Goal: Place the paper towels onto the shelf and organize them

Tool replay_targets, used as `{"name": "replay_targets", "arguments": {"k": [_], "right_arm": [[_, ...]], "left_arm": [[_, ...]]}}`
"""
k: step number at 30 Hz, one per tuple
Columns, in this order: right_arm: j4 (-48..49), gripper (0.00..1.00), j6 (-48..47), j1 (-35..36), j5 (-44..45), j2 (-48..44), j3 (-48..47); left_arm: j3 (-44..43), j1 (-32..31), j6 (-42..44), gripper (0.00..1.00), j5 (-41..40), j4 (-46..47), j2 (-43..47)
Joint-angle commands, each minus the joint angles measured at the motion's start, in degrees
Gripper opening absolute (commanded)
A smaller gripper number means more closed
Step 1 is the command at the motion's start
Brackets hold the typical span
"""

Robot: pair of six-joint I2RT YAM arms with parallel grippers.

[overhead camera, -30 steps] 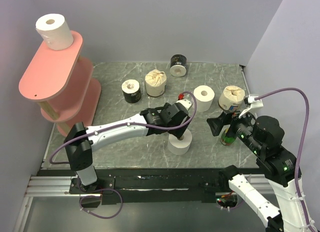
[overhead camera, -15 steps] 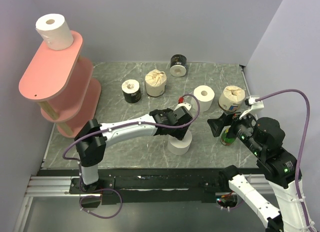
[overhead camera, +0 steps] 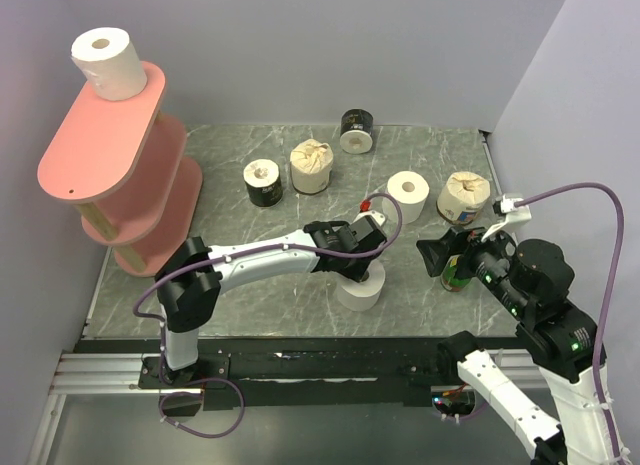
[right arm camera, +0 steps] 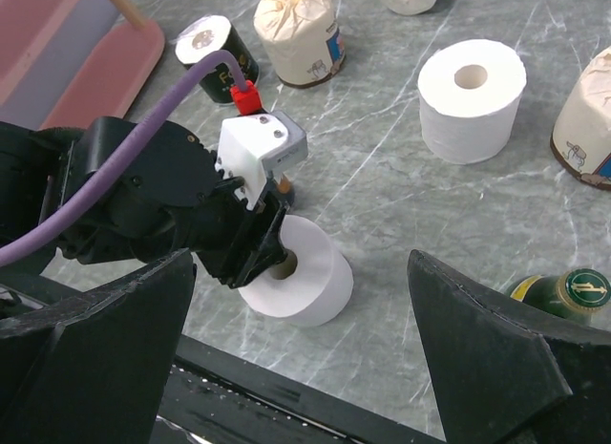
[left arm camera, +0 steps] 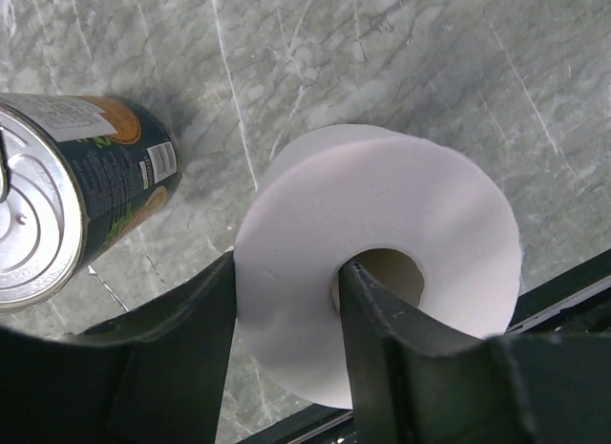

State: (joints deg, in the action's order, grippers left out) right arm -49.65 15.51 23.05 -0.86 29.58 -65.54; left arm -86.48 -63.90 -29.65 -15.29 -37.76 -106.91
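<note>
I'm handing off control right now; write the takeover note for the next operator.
Left end effector: shut on the front white roll, one finger in its core; roll on the table.
Right end effector: open, empty, by the green bottle.
Done: one shelved white roll on the pink shelf, top board.
Left: the front roll plus five on the table: far white roll, two cream-wrapped rolls, two black-wrapped rolls.

Bright, even light; soft shadows.

tin can (left arm camera: 67, 191) just beside white roll (left arm camera: 401, 224) | green bottle (right arm camera: 571, 293) near cream roll (right arm camera: 587, 119)
</note>
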Motion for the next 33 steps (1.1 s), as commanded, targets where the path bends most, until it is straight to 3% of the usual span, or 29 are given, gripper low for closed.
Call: {"name": "replay_targets", "arguments": {"k": [1, 5, 11, 15, 20, 33], "right_arm": [[0.4, 1.0, -0.7, -0.2, 0.8, -2.5, -0.5], [0.3, 0.99, -0.7, -0.1, 0.8, -2.6, -1.2], [0.5, 0.99, -0.5, -0.1, 0.8, -2.8, -1.6], [0.7, 1.0, 0.0, -0.1, 0.4, -2.7, -1.8], [0.9, 1.0, 0.6, 0.0, 0.0, -2.7, -2.1], [0.7, 0.99, 2.3, 0.0, -1.2, -3.7, -1.3]], "left_arm": [[1.0, -0.3, -1.1, 0.46, 1.5, 0.7, 1.4], [0.3, -0.3, -1.4, 0.36, 0.8, -1.3, 3.6], [-3.1, -0.3, -0.5, 0.35, -2.1, -5.3, 10.2], [-5.4, -0.2, 0.6, 0.36, -6.1, -7.7, 14.8], [-11.2, 1.5, 2.5, 0.36, -17.4, -13.1, 18.1], [-22.0, 26.1, 15.5, 0.38, -22.8, -10.8, 28.5]]}}
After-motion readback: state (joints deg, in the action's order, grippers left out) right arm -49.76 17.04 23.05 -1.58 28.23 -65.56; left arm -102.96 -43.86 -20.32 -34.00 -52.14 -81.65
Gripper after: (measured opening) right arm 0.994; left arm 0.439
